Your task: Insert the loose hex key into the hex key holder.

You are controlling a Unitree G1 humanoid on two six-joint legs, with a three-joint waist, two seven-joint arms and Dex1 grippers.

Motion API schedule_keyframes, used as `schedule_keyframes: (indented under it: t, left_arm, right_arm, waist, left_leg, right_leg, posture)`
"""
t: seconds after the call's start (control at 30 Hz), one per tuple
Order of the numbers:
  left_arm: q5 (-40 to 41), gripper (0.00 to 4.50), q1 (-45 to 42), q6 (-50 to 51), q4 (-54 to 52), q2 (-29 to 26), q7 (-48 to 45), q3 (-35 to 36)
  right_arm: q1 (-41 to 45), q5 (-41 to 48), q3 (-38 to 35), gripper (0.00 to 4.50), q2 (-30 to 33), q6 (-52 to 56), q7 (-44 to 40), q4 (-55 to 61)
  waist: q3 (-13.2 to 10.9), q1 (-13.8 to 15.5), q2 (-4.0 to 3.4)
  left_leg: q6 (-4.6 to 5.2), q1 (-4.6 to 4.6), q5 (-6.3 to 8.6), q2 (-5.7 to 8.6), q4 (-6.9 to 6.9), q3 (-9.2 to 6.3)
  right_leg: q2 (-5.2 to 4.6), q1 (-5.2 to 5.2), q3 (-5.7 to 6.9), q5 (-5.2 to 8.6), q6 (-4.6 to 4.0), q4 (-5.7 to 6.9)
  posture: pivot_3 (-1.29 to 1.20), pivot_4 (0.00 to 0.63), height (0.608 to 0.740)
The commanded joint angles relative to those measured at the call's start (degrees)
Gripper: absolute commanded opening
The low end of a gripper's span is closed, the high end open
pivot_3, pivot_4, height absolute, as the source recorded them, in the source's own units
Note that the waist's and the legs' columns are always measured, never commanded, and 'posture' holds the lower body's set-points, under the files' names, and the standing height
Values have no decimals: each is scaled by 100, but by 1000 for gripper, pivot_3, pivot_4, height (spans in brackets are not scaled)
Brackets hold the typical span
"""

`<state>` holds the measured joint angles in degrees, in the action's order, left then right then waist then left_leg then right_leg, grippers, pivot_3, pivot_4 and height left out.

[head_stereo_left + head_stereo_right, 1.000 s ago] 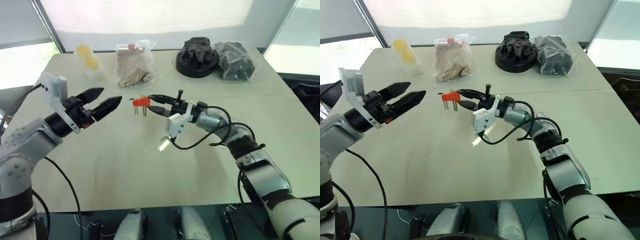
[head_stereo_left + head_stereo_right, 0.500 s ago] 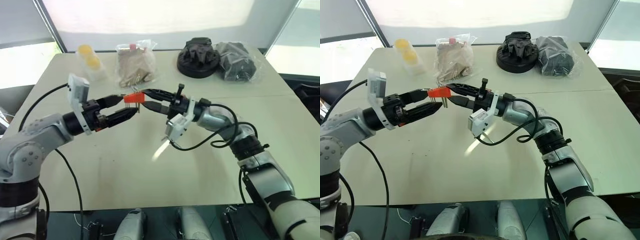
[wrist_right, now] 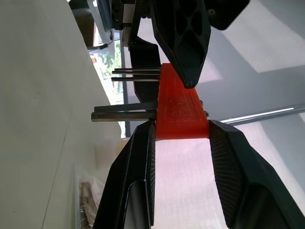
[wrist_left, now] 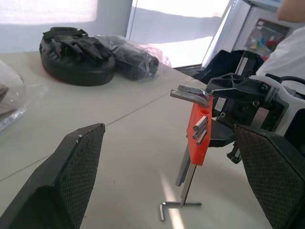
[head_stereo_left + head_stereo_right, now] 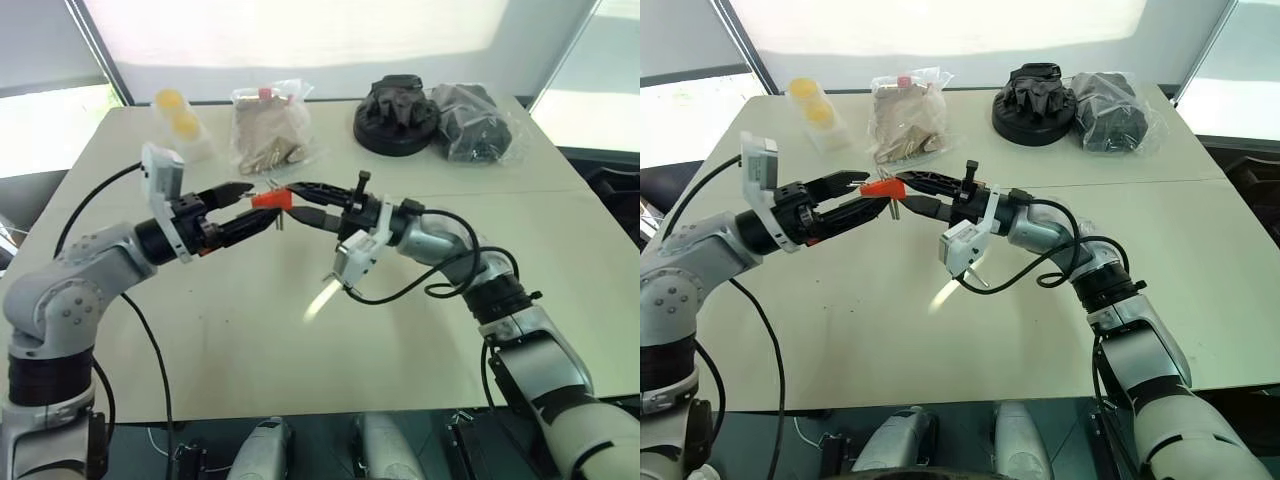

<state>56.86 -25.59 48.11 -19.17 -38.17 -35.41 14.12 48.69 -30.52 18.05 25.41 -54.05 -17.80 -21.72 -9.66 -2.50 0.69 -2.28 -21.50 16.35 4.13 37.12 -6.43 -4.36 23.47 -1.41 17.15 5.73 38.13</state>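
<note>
Gripping holder (image 5: 883,187) w/ R gripper (image 5: 908,193) (airborne)

Orange-red hex key holder (image 4: 198,135) with dark grey keys, black textured fingers (image 3: 236,167), beige table (image 5: 300,340).

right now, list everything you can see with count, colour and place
hex key holder: one, orange-red, held above the table between both grippers
loose hex key: one, dark grey, lying on the table below the holder
table: one, beige
bagged yellow item: one, far left of table
bagged brown items: one, far middle
black round object: one, far right
bagged black item: one, beside it
person: one, white sleeve, beyond the table
right gripper: black, shut on the holder
left gripper: black, open around the holder
</note>
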Motion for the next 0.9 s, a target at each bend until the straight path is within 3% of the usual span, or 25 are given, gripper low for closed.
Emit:
schedule_keyframes:
  t: [0.03, 0.27, 0.7, 0.9]
  left_arm:
    - [-27, 3677, -130, -144, -116, 76, 9, 18]
    - [-73, 59, -226, -179, -129, 418, 113, -157]
    - [-357, 59, -327, -171, -130, 621, 142, -314]
    - [-455, 0, -267, -206, -201, 625, 175, -280]
  right_arm:
    - [20, 172, -37, 1054, 31, 3, 0, 268]
    - [-195, 274, 8, 1054, 54, 80, -125, 519]
    - [-246, 424, 46, 1054, 92, 196, -313, 602]
    - [-388, 650, 97, 4072, 30, 442, -536, 683]
  waist:
    - [0, -1, 0]
    - [0, 4, 1]
    - [0, 2, 1]
    - [0, 1, 1]
  left_leg:
    - [0, 0, 0, 0, 0, 0]
    - [0, -1, 0, 2, 1, 1]
    - [0, 0, 0, 1, 1, 0]
    - [0, 1, 0, 0, 0, 0]
  right_leg:
    - [0, 0, 0, 0, 0, 0]
    - [-3, -1, 0, 0, 0, 0]
    - [-1, -1, 0, 0, 0, 0]
    - [0, 0, 0, 0, 0, 1]
  posture:
    - [0, 150, 740]
    - [0, 150, 740]
    - [0, 150, 740]
    - [0, 150, 740]
